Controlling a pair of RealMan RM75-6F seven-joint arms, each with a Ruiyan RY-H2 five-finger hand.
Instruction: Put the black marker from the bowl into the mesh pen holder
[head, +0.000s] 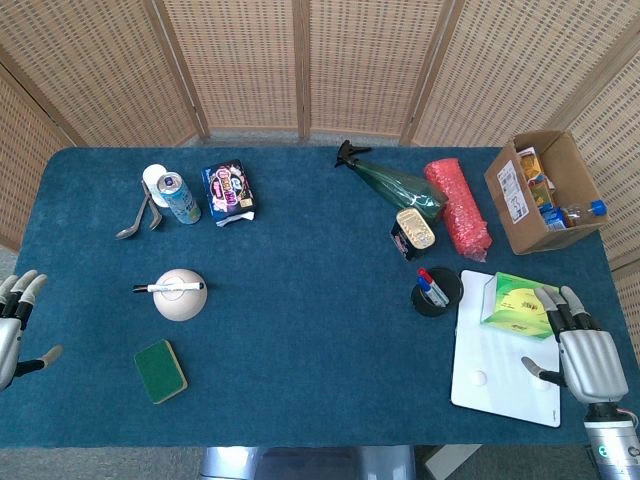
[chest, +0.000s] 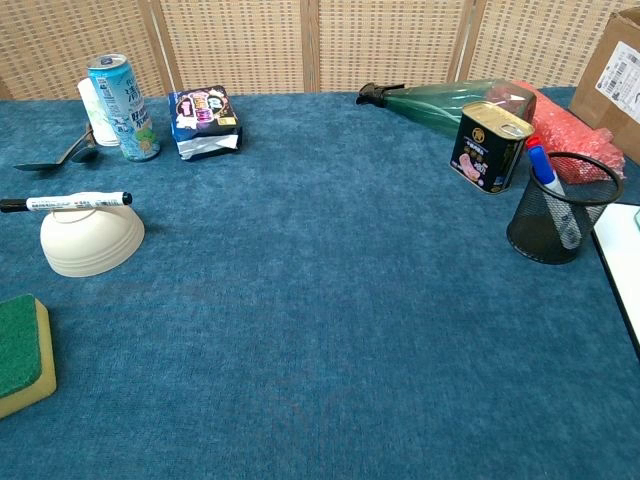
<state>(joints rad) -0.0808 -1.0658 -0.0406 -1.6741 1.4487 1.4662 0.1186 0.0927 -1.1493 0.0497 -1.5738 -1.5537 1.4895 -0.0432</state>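
Lying across the top of the upturned cream bowl (head: 180, 295) on the left half of the blue desk (head: 300, 330), the black marker (head: 168, 288), cap end overhanging leftward. Standing well apart near the right side, the mesh pen holder (chest: 557, 210), already carrying pens, just beside a tin can (chest: 487, 145). Hovering at the left edge, left hand (head: 14, 325), fingers (head: 27, 288) spreading, holding nothing. Resting over the white board (head: 500, 365), right hand (head: 585, 355), fingers apart, gripping nothing.

head: high, looking down | chest: low, near | shared: table (head: 320, 300)
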